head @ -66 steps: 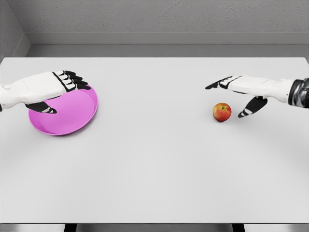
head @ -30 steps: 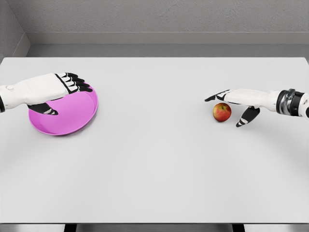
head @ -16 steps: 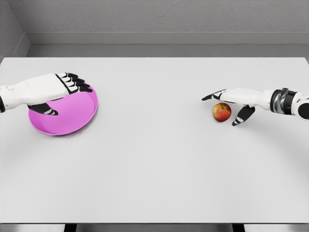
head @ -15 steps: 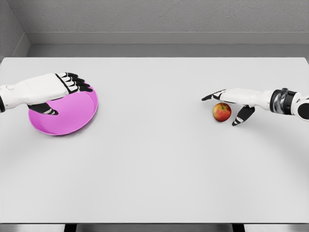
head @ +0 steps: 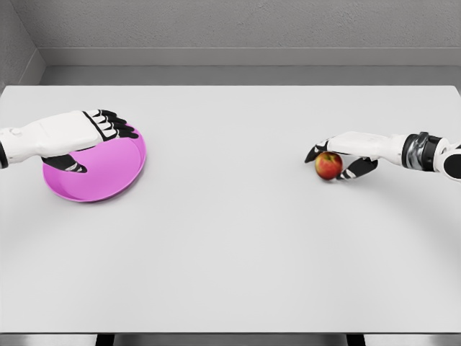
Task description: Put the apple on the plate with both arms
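Table: a plain white table (head: pixel 230 238) fills most of the view, with a grey wall (head: pixel 238 25) behind it.
Apple: a red and yellow apple (head: pixel 329 165) sits on the table's right side.
Right hand: the right hand (head: pixel 344 153) reaches in from the right edge, fingers curled over and around the apple, thumb at its near side.
Plate: a pink plate (head: pixel 108 173) lies at the table's left, well apart from the apple.
Left hand: the left hand (head: pixel 81 133) hangs over the plate's far part, its dark fingers (head: pixel 115 124) loosely bent, holding nothing.
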Controlling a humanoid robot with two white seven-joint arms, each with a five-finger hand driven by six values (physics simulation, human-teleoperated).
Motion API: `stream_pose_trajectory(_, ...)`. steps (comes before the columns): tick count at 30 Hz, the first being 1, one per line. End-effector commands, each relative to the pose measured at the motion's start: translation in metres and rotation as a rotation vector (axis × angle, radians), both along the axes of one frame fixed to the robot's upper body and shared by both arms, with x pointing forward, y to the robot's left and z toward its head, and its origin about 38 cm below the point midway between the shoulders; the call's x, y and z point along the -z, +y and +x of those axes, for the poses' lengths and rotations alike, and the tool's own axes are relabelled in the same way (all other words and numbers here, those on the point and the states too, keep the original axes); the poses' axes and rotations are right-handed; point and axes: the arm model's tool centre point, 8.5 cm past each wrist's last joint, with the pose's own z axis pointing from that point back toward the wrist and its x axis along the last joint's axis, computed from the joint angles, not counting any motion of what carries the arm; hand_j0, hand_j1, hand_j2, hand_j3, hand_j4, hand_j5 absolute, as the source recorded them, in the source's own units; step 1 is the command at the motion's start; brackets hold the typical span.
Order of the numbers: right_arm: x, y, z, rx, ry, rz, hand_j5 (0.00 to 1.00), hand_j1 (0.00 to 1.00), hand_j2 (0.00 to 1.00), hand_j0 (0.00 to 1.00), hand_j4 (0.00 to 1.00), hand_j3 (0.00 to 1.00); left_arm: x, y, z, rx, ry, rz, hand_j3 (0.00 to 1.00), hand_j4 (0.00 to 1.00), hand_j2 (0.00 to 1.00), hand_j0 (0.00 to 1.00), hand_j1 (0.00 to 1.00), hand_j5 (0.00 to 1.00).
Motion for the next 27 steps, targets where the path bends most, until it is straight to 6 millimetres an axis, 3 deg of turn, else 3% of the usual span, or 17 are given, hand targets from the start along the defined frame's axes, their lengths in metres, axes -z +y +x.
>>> stream_pose_trajectory(1, -0.001, 0.000, 0.000, -0.005, -0.002, 0.009, 0.57, 0.57, 0.57, 0.57, 0.57, 0.57, -0.001, 0.000, 0.000, -0.003, 0.001, -0.005, 1.00, 1.00, 1.00, 1.00, 1.00, 1.00)
stream_pose_trajectory(4, -0.001, 0.002, -0.002, -0.027, -0.007, 0.015, 0.47, 0.47, 0.47, 0.47, 0.47, 0.47, 0.000, 0.000, 0.000, -0.002, 0.002, -0.005, 1.00, 1.00, 1.00, 1.00, 1.00, 1.00)
stream_pose_trajectory(8, -0.005, 0.017, -0.003, -0.087, -0.025, 0.055, 0.46, 0.46, 0.46, 0.46, 0.46, 0.46, 0.001, 0.000, -0.001, -0.003, 0.005, -0.005, 1.00, 1.00, 1.00, 1.00, 1.00, 1.00)
stream_pose_trajectory(11, -0.019, 0.066, -0.007, -0.241, -0.074, 0.164, 0.46, 0.46, 0.46, 0.46, 0.46, 0.46, 0.000, 0.000, 0.000, -0.002, 0.007, 0.001, 1.00, 1.00, 1.00, 1.00, 1.00, 1.00)
stream_pose_trajectory(15, -0.016, 0.131, -0.012, -0.360, -0.062, 0.212, 0.46, 0.46, 0.46, 0.46, 0.46, 0.46, 0.001, 0.000, 0.000, 0.000, 0.010, 0.003, 1.00, 1.00, 1.00, 1.00, 1.00, 1.00)
stream_pose_trajectory(18, -0.020, 0.162, -0.010, -0.378, -0.064, 0.244, 0.46, 0.46, 0.46, 0.46, 0.46, 0.46, 0.002, 0.000, 0.000, 0.000, 0.012, 0.004, 1.00, 1.00, 1.00, 1.00, 1.00, 1.00)
stream_pose_trajectory(22, -0.019, 0.166, -0.009, -0.382, -0.060, 0.245, 0.46, 0.46, 0.46, 0.46, 0.46, 0.46, 0.002, -0.001, -0.001, 0.001, 0.012, 0.002, 1.00, 1.00, 1.00, 1.00, 1.00, 1.00)
stream_pose_trajectory(23, -0.020, 0.166, -0.009, -0.383, -0.063, 0.244, 0.50, 0.50, 0.50, 0.50, 0.50, 0.50, 0.002, -0.001, -0.001, 0.002, 0.011, 0.004, 1.00, 1.00, 1.00, 1.00, 1.00, 1.00)
stream_pose_trajectory(24, -0.022, 0.165, -0.008, -0.382, -0.068, 0.245, 0.68, 0.68, 0.68, 0.68, 0.68, 0.68, 0.002, -0.001, -0.001, 0.002, 0.011, 0.004, 1.00, 1.00, 1.00, 1.00, 1.00, 1.00)
stream_pose_trajectory(25, -0.023, 0.165, -0.008, -0.382, -0.070, 0.244, 1.00, 1.00, 1.00, 1.00, 1.00, 1.00, 0.002, -0.001, -0.001, 0.002, 0.011, 0.004, 1.00, 1.00, 1.00, 1.00, 1.00, 1.00)
stream_pose_trajectory(27, -0.026, 0.166, -0.008, -0.400, -0.084, 0.247, 1.00, 1.00, 1.00, 1.00, 1.00, 1.00, 0.002, -0.001, -0.001, 0.002, 0.014, 0.005, 1.00, 1.00, 1.00, 1.00, 1.00, 1.00)
